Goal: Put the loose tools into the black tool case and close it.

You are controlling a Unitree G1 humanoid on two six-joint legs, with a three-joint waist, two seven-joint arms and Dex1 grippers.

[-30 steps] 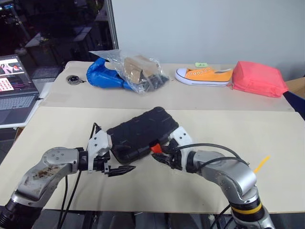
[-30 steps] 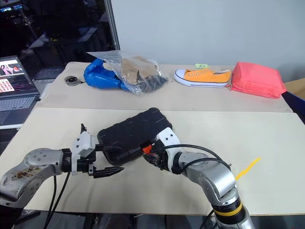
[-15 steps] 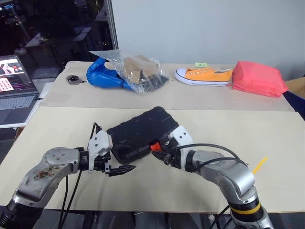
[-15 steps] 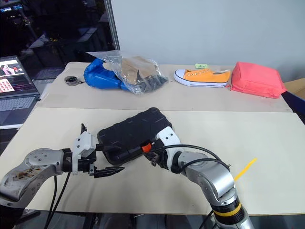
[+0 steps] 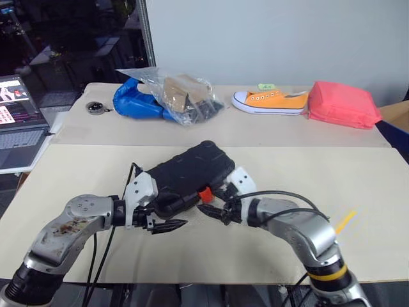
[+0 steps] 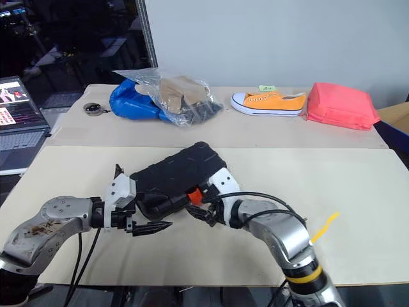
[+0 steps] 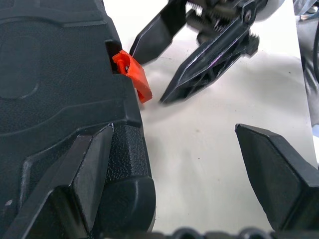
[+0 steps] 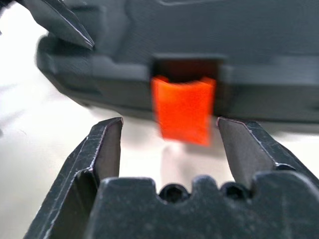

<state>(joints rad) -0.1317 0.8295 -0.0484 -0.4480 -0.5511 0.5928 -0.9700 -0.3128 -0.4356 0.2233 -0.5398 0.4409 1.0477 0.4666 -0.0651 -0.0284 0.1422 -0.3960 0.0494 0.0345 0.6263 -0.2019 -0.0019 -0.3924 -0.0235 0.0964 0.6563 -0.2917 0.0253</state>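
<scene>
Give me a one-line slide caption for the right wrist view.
Right gripper with open fingers either side of the orange latch on the closed black tool case.

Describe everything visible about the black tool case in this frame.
The flat black plastic tool case has rounded corners and a textured, ribbed lid. It lies shut and slanted on the beige table. A small orange latch sticks out from a recess in its front edge, not yet pressed flat. The left claw stands open with one finger against the case's corner; the right claw is open, straddling the latch without clearly touching it.
</scene>
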